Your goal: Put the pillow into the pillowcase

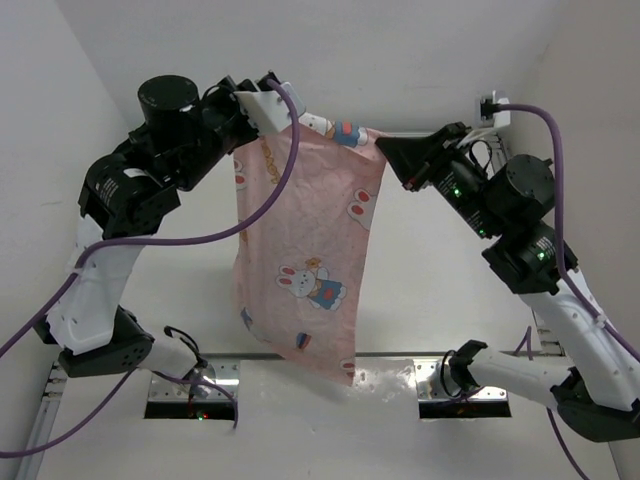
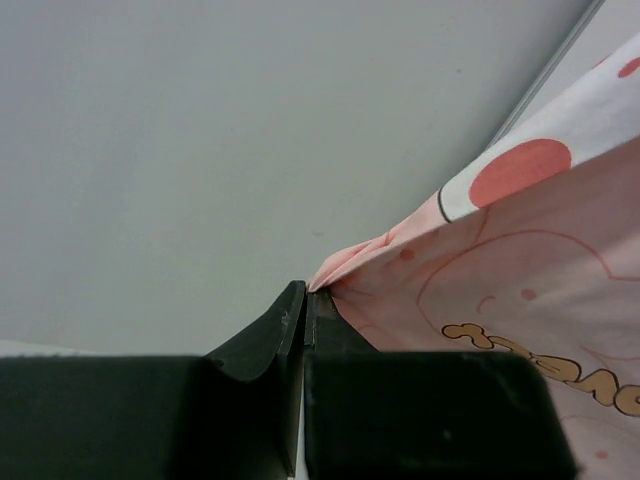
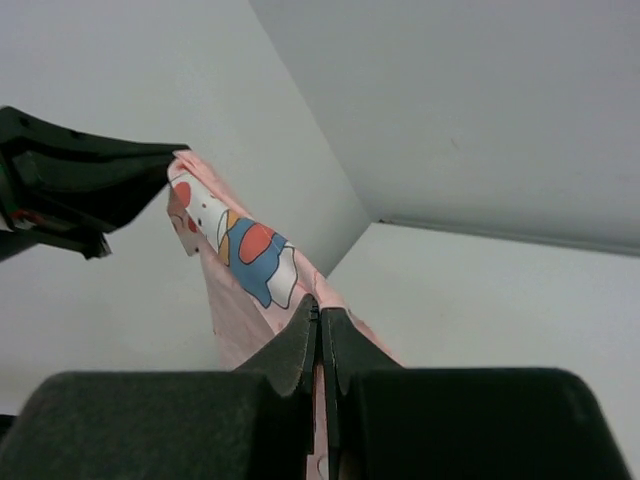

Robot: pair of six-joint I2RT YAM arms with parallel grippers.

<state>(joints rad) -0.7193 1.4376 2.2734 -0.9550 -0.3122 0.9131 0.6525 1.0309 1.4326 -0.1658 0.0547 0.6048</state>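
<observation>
Nearest the camera, two metal base plates [image 1: 190,388] sat at the near edge of the white table [image 1: 420,290], one under each of the two arms. Two purple cables [image 1: 255,222] looped off the arms, one per side.

There was one pillowcase [image 1: 300,250], pink, printed with rabbits and small blue and red figures. It hung in the air between the arms, above the table. Its long axis ran down from the grippers, and its lowest corner pointed toward the near edge, between the two base plates. The short upper edge ran left to right, sagging slightly, with one corner at each gripper. The cloth hung flat with light creases; what lay inside it could not be told.

Farther back and higher, the left gripper [image 1: 292,112] was clamped tight on the upper left corner. In its wrist view, the black fingertips met with a small fold of pink fabric pinched between them. The right gripper [image 1: 384,146] was likewise closed on the upper right corner, its fingers pressed together over the pink edge in its own wrist view. Both arms were raised and bent inward, toward each other.

Behind everything stood the plain white walls.
</observation>
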